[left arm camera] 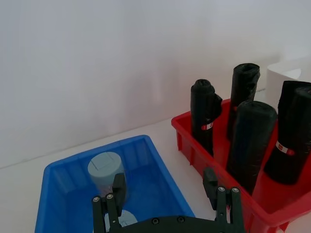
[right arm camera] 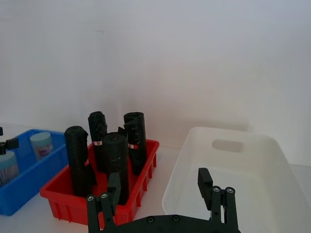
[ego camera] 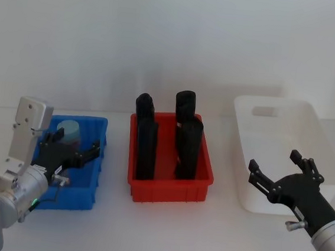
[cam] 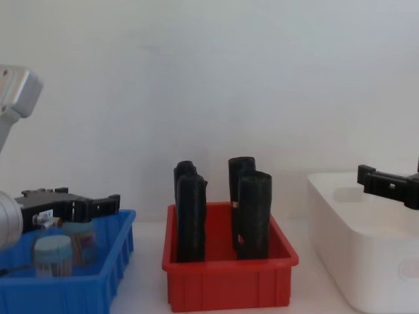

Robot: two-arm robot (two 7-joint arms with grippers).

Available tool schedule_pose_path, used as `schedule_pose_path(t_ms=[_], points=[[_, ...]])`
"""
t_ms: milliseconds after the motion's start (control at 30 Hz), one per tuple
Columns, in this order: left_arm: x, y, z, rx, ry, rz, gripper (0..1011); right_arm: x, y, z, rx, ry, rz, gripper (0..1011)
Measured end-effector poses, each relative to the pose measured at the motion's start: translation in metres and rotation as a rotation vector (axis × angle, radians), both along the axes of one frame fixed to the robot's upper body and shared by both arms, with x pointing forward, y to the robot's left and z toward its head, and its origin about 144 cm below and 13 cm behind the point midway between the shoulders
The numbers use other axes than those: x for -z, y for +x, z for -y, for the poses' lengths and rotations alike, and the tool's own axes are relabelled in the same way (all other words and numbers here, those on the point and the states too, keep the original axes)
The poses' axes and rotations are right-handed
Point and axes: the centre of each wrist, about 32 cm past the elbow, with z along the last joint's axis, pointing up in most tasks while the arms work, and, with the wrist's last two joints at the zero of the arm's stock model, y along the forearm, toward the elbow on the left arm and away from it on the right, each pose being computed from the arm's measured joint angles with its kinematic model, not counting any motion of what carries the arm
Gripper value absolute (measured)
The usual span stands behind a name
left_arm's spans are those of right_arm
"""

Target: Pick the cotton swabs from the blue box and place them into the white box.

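Hovering over the blue box (ego camera: 85, 196) at the desk's (ego camera: 163, 235) left side, the left gripper (ego camera: 79, 144) has its fingers (left arm camera: 119, 183) spread wide and grips nothing. The right gripper (ego camera: 274, 161) hangs at the near edge of the white box (ego camera: 242, 135) on the right side, its fingers (right arm camera: 204, 176) likewise parted wide and empty. Both cotton swabs (cam: 52, 254) stand upright inside the blue box, pale lids on, tan sticks visible through the clear walls. The nearer jar (left arm camera: 122, 218) sits below the left gripper's open span; the farther jar (ego camera: 69, 130) stands toward the box's back wall, just beyond one fingertip, and whether it touches that fingertip cannot be told. A red bin (ego camera: 170, 192) sits between the blue box and the white box, apart from both, holding four black rolls (ego camera: 147, 144) upright, two in front and two behind. The white box stands taller than the coloured bins, its oval handle hole (ego camera: 265, 111) in the far wall. No jar is visible inside it. A plain white wall (ego camera: 176, 37) closes the scene behind the desk.
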Motion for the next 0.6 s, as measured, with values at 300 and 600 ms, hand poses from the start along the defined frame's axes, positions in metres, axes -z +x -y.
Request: schedule_pose_path(t_ms=[300, 600], points=[[0.008, 0.007, -0.013, -0.054, 0.002, -0.050, 1004, 0.000, 0.000, 0.000, 0.000, 0.000, 0.000, 1002], [0.017, 0.013, -0.023, -0.098, 0.006, -0.090, 1004, 0.000, 0.000, 0.000, 0.000, 0.000, 0.000, 1001]])
